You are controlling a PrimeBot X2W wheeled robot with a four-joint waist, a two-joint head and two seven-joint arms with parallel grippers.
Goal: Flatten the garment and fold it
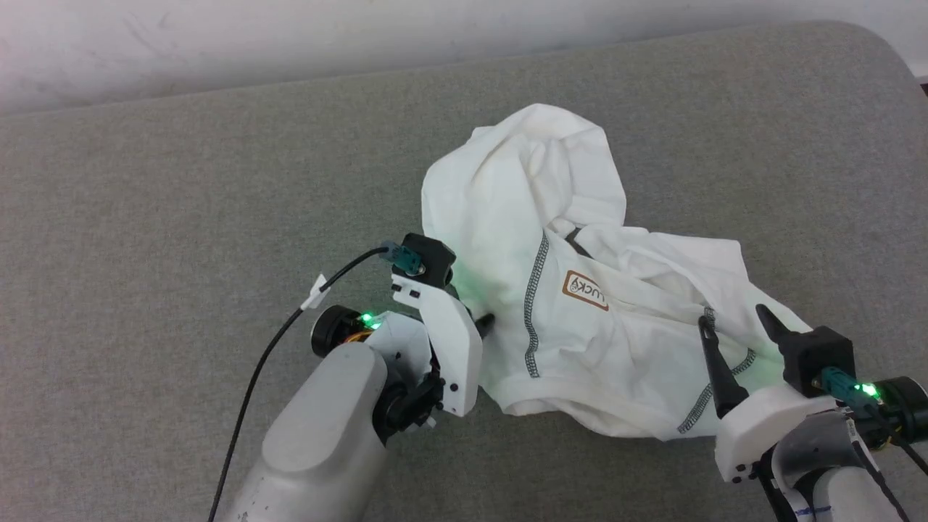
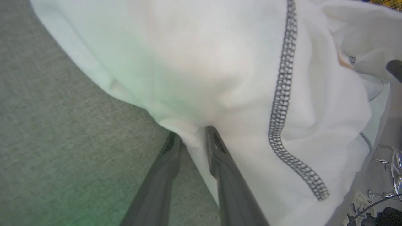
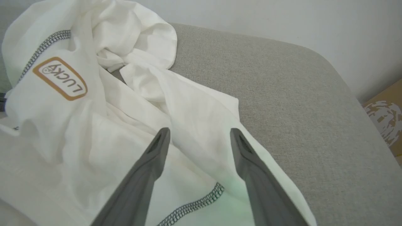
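Left gripper (image 2: 191, 135) is closing on an edge of the crumpled garment (image 1: 580, 341) on the grey cushion (image 1: 181, 181), right gripper (image 3: 199, 133) hangs spread over its hem: flattening stage, likely needing a second hold, then an outward pull

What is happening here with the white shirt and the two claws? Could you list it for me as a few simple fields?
Garment: white shirt, crumpled in a heap, not yet flattened or folded
Logo patch: brown-edged, facing up
Surface: grey fabric surface
Left claw: half open, closing on the shirt's left edge
Right claw: open, fingers apart over the shirt's right side
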